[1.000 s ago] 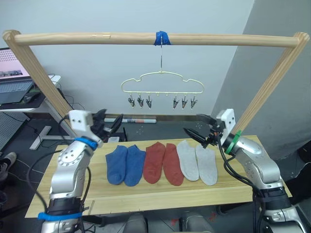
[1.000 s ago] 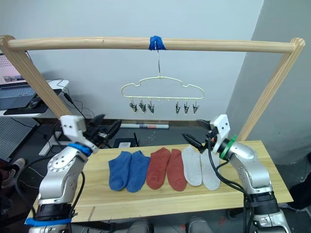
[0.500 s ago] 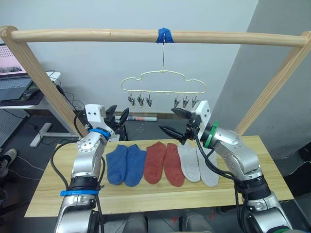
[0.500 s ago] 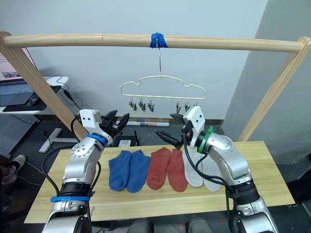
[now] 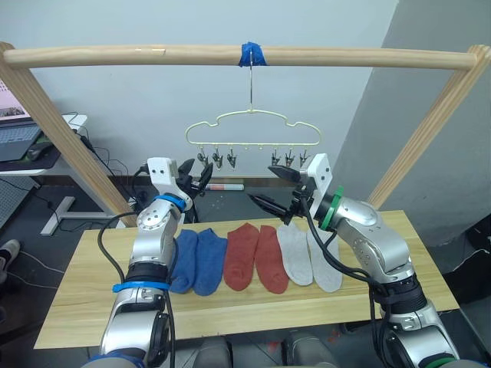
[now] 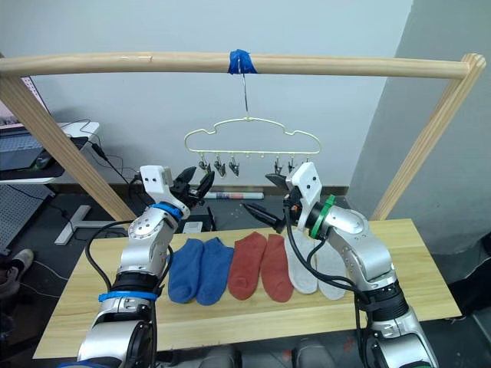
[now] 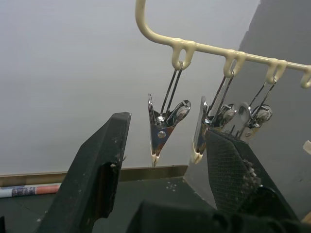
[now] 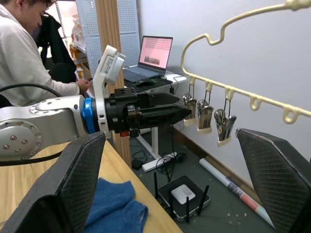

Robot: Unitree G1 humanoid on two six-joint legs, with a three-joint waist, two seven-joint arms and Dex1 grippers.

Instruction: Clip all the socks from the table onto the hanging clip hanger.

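Below the clip hanger (image 5: 252,130), both claws gape empty: left claw (image 5: 198,177), right claw (image 5: 274,188). Six socks (image 5: 253,257) lie on the counter (image 5: 399,253), the leftmost blue one partly hidden.

Left claw (image 5: 198,175) and right claw (image 5: 270,188) both raised, spread apart.

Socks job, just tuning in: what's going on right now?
Nothing is clipped yet. All six socks lie in a row on the table. Both pincers are raised, open and empty, near the clip hanger: the left pincer by the leftmost clips, the right pincer under the right-hand clips.
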